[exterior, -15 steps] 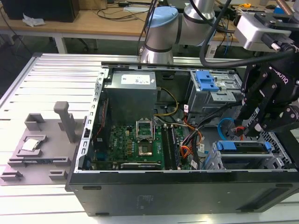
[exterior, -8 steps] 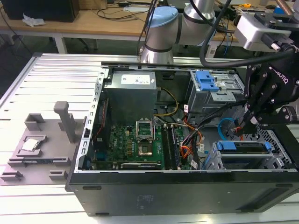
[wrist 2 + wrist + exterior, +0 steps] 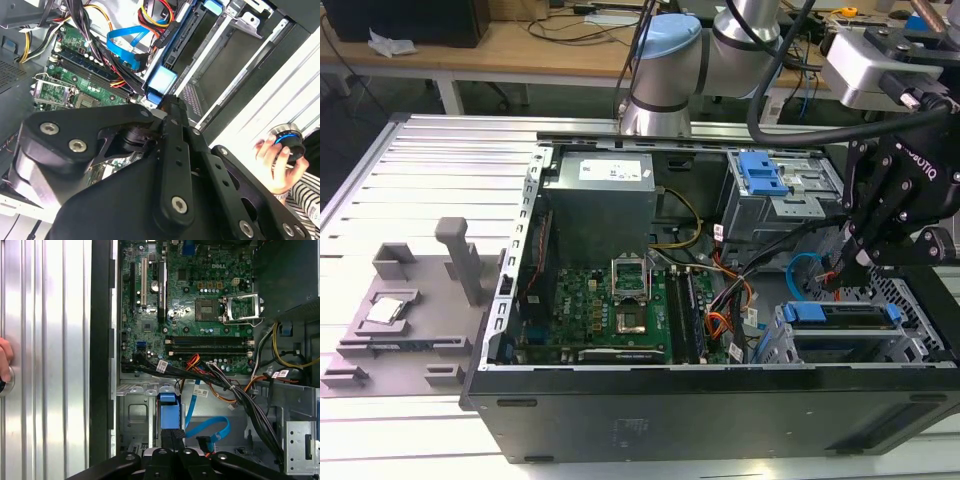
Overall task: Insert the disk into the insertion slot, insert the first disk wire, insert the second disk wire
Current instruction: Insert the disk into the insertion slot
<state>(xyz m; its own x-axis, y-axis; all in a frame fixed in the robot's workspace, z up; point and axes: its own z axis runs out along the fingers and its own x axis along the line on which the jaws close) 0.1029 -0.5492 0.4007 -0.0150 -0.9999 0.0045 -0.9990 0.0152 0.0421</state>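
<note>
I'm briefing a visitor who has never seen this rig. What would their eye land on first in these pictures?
The open computer case with its green motherboard lies in the middle of the exterior view. At that view's right, the black tool hangs just above the disk, whose bright blue carrier sits in the insertion slot. In the second wrist view, a person's hand holds a round device.

Bright light is glaring off the ribbed metal table (image 3: 50, 350) in both wrist views, nearly blowing out white; computer case (image 3: 670, 410) interior is sitting dim, w/ shadows pooling beside the PSU (image 3: 598, 200).
</note>
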